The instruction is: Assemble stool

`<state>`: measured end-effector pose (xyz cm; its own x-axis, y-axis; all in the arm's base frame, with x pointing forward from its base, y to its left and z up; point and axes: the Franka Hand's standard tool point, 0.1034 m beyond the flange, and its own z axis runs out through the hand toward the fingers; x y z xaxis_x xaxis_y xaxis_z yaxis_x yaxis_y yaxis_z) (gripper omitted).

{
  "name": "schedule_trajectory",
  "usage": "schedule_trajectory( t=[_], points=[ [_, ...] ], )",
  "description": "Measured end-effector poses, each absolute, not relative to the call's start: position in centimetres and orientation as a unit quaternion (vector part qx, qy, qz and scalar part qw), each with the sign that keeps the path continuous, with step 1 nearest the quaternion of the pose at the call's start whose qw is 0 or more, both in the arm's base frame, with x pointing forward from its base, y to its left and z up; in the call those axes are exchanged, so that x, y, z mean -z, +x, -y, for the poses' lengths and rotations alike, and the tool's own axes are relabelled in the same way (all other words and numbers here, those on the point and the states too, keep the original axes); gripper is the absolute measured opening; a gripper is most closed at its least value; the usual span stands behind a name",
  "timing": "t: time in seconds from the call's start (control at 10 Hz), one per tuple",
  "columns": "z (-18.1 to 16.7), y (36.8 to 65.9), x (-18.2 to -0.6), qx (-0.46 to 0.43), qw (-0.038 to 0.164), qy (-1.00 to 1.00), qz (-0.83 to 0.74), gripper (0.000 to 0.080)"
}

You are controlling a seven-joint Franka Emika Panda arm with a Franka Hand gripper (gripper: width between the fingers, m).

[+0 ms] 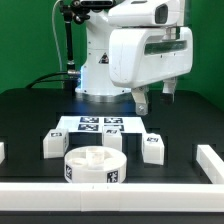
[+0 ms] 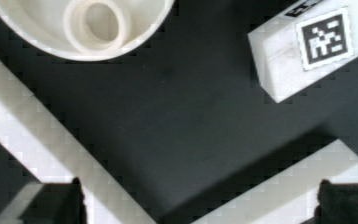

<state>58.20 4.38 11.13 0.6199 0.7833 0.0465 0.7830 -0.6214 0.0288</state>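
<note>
Underneath everything, a black table (image 1: 30, 110), edged at the front and on the exterior view's right by a white rail (image 1: 212, 160). Over its far side, the white arm (image 1: 150, 45), bent down toward the exterior view's right and ending in the jaws: spread wide, pinching nothing, hanging clear above the table and touching no part. Confirmed in the wrist view, with only bare black surface and white rails in the gap between the fingertips (image 2: 51, 203).

Next in size, the marker board (image 1: 100, 125), flat in the middle of the table, carrying only its tags. Just in front of it, the round seat (image 1: 95, 165), lying flat near the front rail, hollow side up. No socket in sight filled.

Smallest, three legs, all loose and apart from the seat:
- One (image 1: 52, 145) toward the exterior view's left.
- One (image 1: 113, 140) just behind the seat, at the marker board's front edge.
- One (image 1: 153, 148) toward the exterior view's right, nearest under the jaws. Probably the same tagged block (image 2: 309, 50) caught in the wrist view beside the seat's rim.

Judged from this layout, nothing assembled so far: no leg gripped, none standing in a socket. Still to do, three times over: grasp a leg, carry it over the seat, fit it in. Likeliest first pick, the leg on the exterior view's right, though only a guess.
</note>
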Motion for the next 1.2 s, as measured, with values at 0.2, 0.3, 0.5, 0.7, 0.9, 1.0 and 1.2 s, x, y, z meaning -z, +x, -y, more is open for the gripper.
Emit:
schedule_trajectory(
  t=[0.2, 0.3, 0.5, 0.7, 0.9, 1.0, 1.2],
  points=[
    [-4.4, 58.2, -11.1, -0.027, 0.003, 0.900, -0.435, 0.0650],
    [-4.4, 58.2, -11.1, -0.027, 0.003, 0.900, -0.435, 0.0650],
    [-4.1, 58.1, -11.0, -0.027, 0.004, 0.895, -0.446, 0.0650],
    [-1.0, 56.8, -9.6, -0.037, 0.015, 0.873, -0.486, 0.0650],
    [1.4, 55.1, -7.7, -0.045, 0.020, 0.863, -0.503, 0.0650],
    [2.6, 55.2, -7.2, -0.042, 0.018, 0.863, -0.503, 0.0650],
    [2.5, 55.2, -7.2, -0.043, 0.019, 0.866, -0.498, 0.0650]
  ],
)
